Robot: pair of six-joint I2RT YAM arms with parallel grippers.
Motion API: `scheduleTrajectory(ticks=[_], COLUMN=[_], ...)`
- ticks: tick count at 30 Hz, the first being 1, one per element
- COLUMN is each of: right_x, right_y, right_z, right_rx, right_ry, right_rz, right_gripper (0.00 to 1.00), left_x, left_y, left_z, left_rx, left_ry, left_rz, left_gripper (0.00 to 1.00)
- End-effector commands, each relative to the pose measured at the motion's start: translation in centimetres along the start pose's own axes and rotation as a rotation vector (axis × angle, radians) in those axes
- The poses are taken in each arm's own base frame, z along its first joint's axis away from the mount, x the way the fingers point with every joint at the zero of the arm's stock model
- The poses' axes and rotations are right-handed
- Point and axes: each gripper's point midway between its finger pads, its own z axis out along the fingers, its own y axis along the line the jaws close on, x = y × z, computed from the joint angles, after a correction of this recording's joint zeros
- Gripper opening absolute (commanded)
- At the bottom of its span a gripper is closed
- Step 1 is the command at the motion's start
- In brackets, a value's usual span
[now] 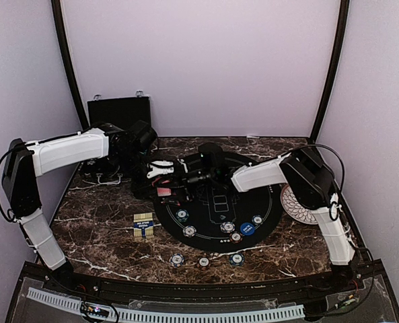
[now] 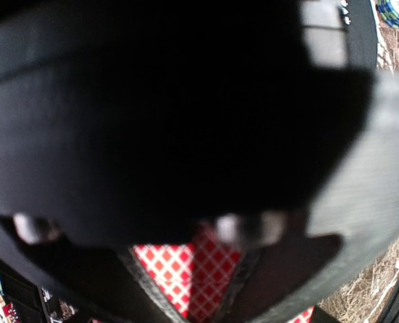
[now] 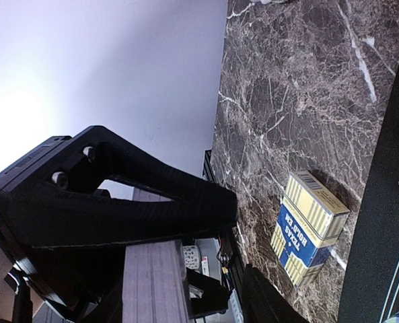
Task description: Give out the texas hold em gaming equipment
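Beside the mat [image 1: 209,241] edge — card box [image 1: 143,225]

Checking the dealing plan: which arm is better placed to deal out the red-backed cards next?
Left, probably. The red-backed cards show between the left gripper's jaws in its wrist view; the right gripper is nearby, but its camera shows only the card box on the marble table.
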Motion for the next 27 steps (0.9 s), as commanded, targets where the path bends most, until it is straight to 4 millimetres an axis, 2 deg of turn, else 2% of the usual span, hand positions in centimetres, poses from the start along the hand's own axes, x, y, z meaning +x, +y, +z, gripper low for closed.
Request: scheduleTrajectory(ticks=[1,7,27], right_x=[-0.6,-0.4,0.6], right_y=[1.2,0.7,1.9], right_z=[-1.6,-2.4,-3.6], right_rx=[0.035,0.051,0.034], right_ry=[-0.067,-0.08,-0.076], right_rz=[-0.027,-0.016,-0.029], right_gripper=[0.48,0.45,0.39], left_x=[-0.6,-0.8,-0.1], left_y=[0.2,0.3,0.3], left_z=[-1.3,-1.6,-1.5], left_rx=[-0.04,-0.055,-0.079], left_ry=[-0.029,-0.042,-0.03], left_rz=[0.007,0.002,-0.002], left_gripper=[0.36,0.35,0.29])
